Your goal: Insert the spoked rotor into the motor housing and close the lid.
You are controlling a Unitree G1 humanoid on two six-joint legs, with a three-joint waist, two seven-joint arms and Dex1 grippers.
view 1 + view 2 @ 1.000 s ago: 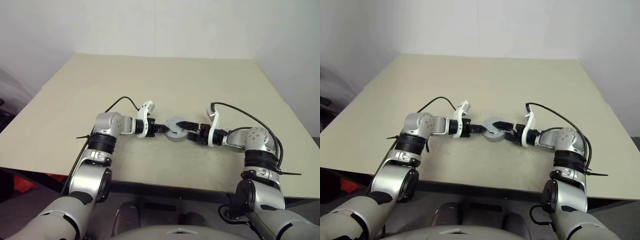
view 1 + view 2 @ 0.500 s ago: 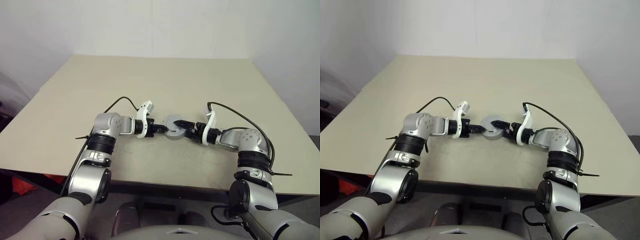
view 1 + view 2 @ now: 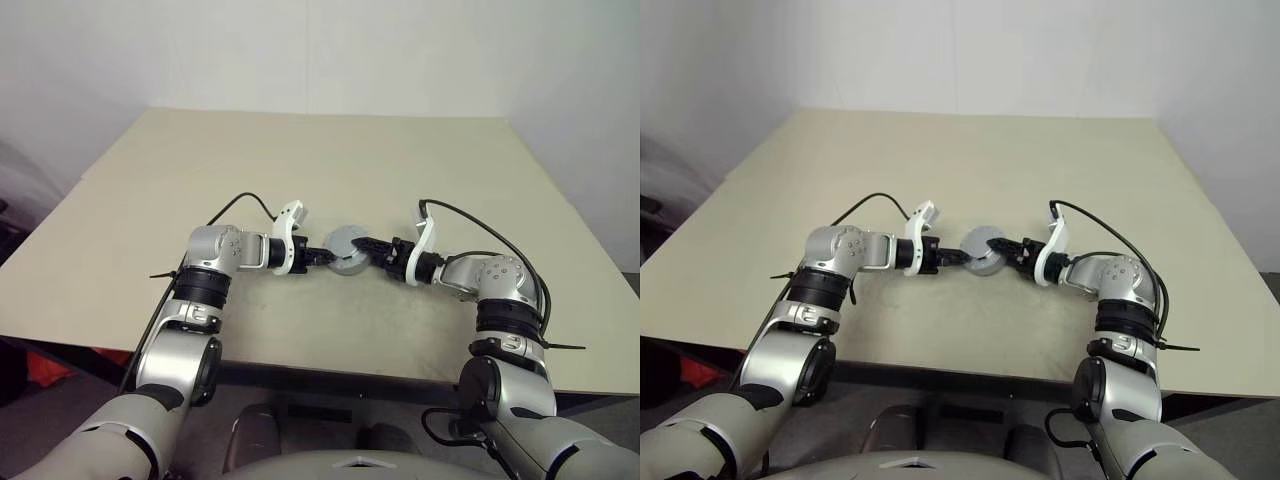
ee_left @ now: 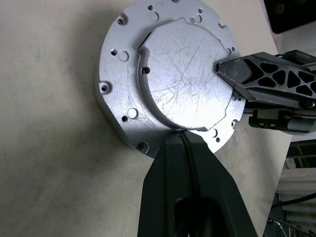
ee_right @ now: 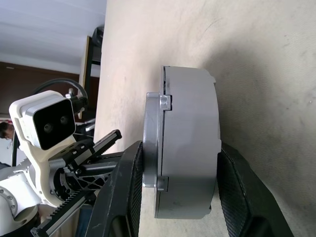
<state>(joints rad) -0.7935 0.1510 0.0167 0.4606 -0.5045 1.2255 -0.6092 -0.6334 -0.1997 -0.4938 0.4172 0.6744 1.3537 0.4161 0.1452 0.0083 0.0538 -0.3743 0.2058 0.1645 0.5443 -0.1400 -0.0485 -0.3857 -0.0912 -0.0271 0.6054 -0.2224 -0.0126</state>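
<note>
- Head views: you see the beige counter (image 3: 330, 160) with both arms reaching in toward its near middle. The motor housing (image 3: 347, 248) sits between them, a round silver-grey metal piece with its lid on.
- The left gripper (image 3: 322, 257) comes in from the left, its black tips at the housing's left edge. The right gripper (image 3: 366, 246) comes in from the right, its tips against the housing's right side.
- A black cable (image 3: 238, 205) loops from the left wrist, and another (image 3: 490, 232) arcs over the right forearm.
- Left wrist view: you look at the housing's lid (image 4: 185, 79), a scratched raised disc on a wider flange with small screw holes. The left gripper's fingers (image 4: 170, 173) are pressed together, with only a thin seam between them, and their joined tip touches the flange at the rim of the raised disc.
- One finger of the right gripper (image 4: 256, 74) lies against the lid's opposite side.
- Right wrist view: you see the housing edge-on, lying flat with its lid up, the thin flanged lid on one face of the thick body.
- The right gripper's fingers (image 5: 126, 192) sit either side of the housing, one at the lid face and one at the back face, closed in on it.
- The left gripper and its white wrist camera (image 5: 47, 123) sit beyond the lid side.
- You cannot see the rotor; the housing is closed.
</note>
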